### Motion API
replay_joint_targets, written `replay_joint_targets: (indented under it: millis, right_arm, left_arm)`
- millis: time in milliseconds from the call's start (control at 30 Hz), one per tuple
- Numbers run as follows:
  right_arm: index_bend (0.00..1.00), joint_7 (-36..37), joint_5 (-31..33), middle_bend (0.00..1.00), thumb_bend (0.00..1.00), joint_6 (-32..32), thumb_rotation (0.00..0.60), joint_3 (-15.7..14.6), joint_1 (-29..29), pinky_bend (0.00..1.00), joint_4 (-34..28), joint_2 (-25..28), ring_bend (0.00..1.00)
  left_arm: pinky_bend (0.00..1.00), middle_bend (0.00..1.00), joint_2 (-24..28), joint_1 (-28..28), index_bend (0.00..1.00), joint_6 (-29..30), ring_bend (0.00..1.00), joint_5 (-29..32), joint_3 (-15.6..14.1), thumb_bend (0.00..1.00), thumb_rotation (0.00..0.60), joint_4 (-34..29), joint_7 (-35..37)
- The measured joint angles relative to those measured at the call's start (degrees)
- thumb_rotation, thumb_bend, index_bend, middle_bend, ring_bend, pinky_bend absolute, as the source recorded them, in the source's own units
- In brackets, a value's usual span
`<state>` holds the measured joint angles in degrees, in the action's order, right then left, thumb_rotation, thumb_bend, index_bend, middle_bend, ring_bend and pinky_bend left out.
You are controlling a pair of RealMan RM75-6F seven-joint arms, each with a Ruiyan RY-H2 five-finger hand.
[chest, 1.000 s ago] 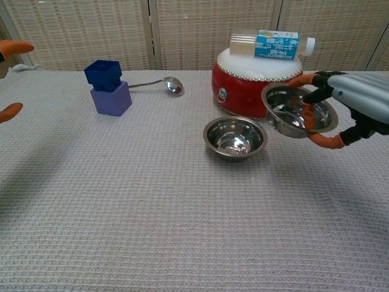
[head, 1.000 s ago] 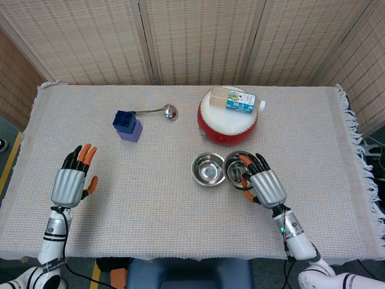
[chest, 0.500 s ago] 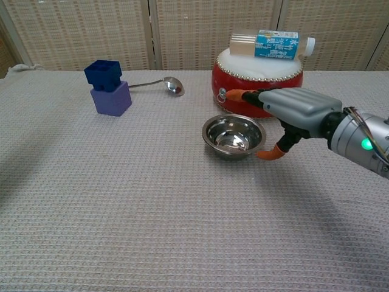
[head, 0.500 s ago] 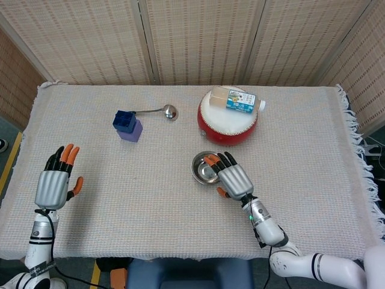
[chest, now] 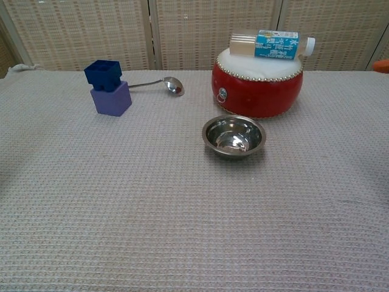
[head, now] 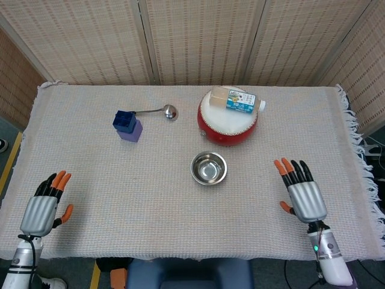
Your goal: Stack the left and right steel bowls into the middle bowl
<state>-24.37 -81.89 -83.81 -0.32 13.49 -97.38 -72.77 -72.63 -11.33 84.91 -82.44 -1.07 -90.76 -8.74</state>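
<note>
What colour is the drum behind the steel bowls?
Red drum with a white top, clearest in the chest view.

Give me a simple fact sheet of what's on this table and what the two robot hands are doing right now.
Surface: table under a pale woven cloth
Steel bowl: steel bowl mid-table, upright, in front of the drum; whether more are nested inside cannot be told
Drum: red drum, white top
Bottle: bottle lying on the drum
Blocks: dark blue block atop purple block
Ladle: ladle beside the blocks
Left hand: left hand open, empty, near table edge
Right hand: right hand open, empty, right of the bowl
</note>
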Motion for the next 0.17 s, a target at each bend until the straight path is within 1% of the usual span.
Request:
replay_joint_targets:
  millis: [67, 167]
  right_arm:
    - [0.0, 3.84, -1.22, 0.0, 0.04, -4.1, 0.6, -2.02, -4.13, 0.0, 2.31, 1.09, 0.0]
    - [0.0, 9.49, -3.14, 0.0, 0.04, -6.58, 0.6, -4.32, -7.39, 0.0, 4.65, 3.11, 0.0]
  left_arm:
    - [0.12, 0.0, 0.19, 1.44, 0.0, 0.78, 0.0, -0.04, -0.58, 0.41, 0.6, -0.43, 0.45]
    - [0.12, 0.0, 0.42, 1.98, 0.0, 1.31, 0.0, -0.9, -0.89, 0.41, 0.6, -0.58, -0.6]
